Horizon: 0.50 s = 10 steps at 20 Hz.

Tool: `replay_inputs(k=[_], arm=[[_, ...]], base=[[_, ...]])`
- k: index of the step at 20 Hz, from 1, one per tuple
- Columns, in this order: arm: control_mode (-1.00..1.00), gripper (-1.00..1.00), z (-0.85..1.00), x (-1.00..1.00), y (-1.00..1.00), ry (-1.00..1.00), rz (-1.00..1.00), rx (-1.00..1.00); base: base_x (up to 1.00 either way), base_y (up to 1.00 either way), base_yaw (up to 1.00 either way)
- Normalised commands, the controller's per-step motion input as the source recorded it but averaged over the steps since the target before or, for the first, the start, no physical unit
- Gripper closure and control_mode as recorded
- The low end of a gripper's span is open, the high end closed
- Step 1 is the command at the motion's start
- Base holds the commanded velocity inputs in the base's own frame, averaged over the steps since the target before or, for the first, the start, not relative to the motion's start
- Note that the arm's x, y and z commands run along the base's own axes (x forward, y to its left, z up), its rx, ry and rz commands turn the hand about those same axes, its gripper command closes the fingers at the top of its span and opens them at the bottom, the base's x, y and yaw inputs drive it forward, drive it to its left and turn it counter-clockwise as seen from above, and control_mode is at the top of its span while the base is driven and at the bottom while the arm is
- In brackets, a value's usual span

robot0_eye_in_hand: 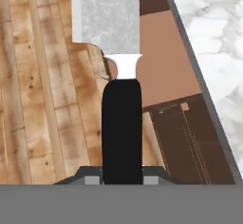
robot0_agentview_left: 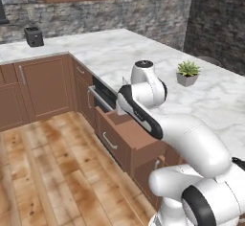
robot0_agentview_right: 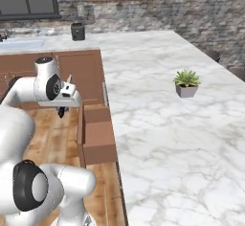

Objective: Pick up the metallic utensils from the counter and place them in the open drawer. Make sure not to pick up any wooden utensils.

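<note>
we see a rendered kitchen with a white marble counter [robot0_agentview_right: 158, 124] on brown wooden cabinets, and we take the open drawer [robot0_agentview_right: 98, 134] as our landmark. the drawer is a shallow reddish-brown box pulled out from the counter's side over the wooden plank floor [robot0_agentview_left: 43, 172], with a slim silver bar handle [robot0_agentview_left: 109, 141] on its front. our white arm reaches toward the drawer, and the gripper [robot0_agentview_right: 61, 111] hangs just beside the drawer's outer edge, above the floor and clear of the counter. in the hand view the gripper [robot0_eye_in_hand: 122, 179] has its two fingers pressed against the black handle of a knife [robot0_eye_in_hand: 121, 123], so they are clamped on it. the knife's wide silver blade points away from the hand, and its tip runs past the top edge of that view. the blade lies over the line where the drawer front meets the floor, with the drawer's bare brown bottom just to one side of it. on the counter well beyond the drawer stands a small potted plant [robot0_agentview_right: 186, 84] in a grey pot. farther from the drawer, near the stone back wall, sits a small dark toaster [robot0_agentview_left: 34, 36].
</note>
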Motion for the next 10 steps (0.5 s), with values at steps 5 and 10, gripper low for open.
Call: replay_inputs(k=[5,10], arm=[[-1.0,1.0,-0.73,0.8,0.05,-0.12,0.05,0.0],[-1.0,1.0,-0.41,0.75,-0.01,-0.11,0.1,0.02]], base=[[0.0,0.0,0.0],[0.0,0.0,0.0]])
